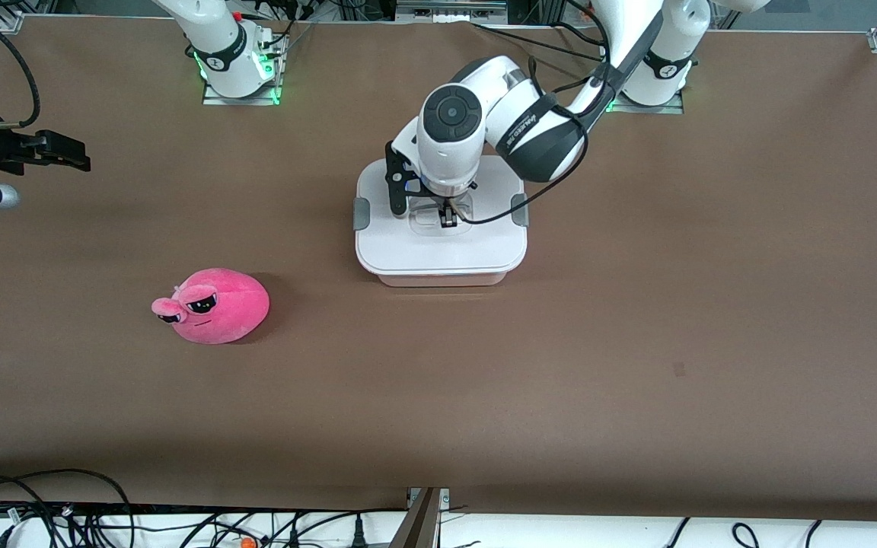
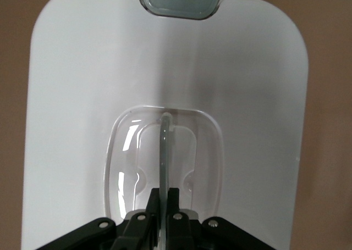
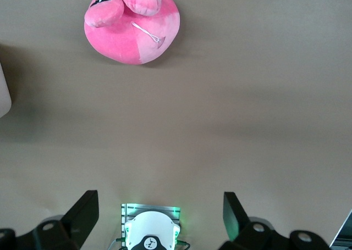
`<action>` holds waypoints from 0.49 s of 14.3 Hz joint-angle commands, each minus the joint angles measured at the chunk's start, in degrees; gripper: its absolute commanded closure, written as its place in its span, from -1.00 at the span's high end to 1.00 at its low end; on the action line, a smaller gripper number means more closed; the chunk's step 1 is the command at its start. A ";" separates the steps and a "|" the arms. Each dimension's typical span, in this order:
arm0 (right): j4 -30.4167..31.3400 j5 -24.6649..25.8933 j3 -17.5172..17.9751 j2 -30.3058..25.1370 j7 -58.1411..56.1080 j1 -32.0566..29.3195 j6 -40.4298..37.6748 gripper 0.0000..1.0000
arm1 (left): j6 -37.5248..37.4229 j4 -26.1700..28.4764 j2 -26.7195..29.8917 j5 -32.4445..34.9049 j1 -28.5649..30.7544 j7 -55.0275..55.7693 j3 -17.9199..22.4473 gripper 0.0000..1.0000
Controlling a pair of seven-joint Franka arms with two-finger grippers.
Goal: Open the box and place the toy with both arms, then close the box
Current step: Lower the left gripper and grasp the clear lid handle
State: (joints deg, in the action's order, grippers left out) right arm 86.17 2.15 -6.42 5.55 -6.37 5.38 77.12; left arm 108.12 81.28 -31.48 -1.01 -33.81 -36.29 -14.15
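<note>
White-lidded translucent plastic box (image 1: 440, 243) sits mid-table, grey clips (image 1: 361, 214) down; the left wrist view shows the left gripper (image 2: 163, 203) pinched shut on its clear recessed handle (image 2: 164, 151). Hot-pink plush toy (image 1: 214, 304) lies nearer the camera, toward the right arm's end. The right gripper (image 3: 159, 211) waits high, fingers spread, empty.

Left arm (image 1: 484, 122) hides box (image 1: 438, 251) lid's farther part.
</note>
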 commanded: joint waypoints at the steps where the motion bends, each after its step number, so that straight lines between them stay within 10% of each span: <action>1: -0.82 -0.65 0.01 0.51 -0.66 -0.11 -0.13 1.00 | -4.05 -0.41 3.52 -0.75 1.38 -0.53 -0.70 -1.00; 7: -0.39 -0.74 0.36 4.81 -0.66 1.46 6.71 1.00 | -8.86 -3.32 5.46 -2.76 7.52 -5.89 -0.70 -1.00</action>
State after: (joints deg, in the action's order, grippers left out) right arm 86.22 2.10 -6.09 8.67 -6.45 5.68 81.68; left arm 103.40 79.31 -27.35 -1.46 -29.69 -38.71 -14.24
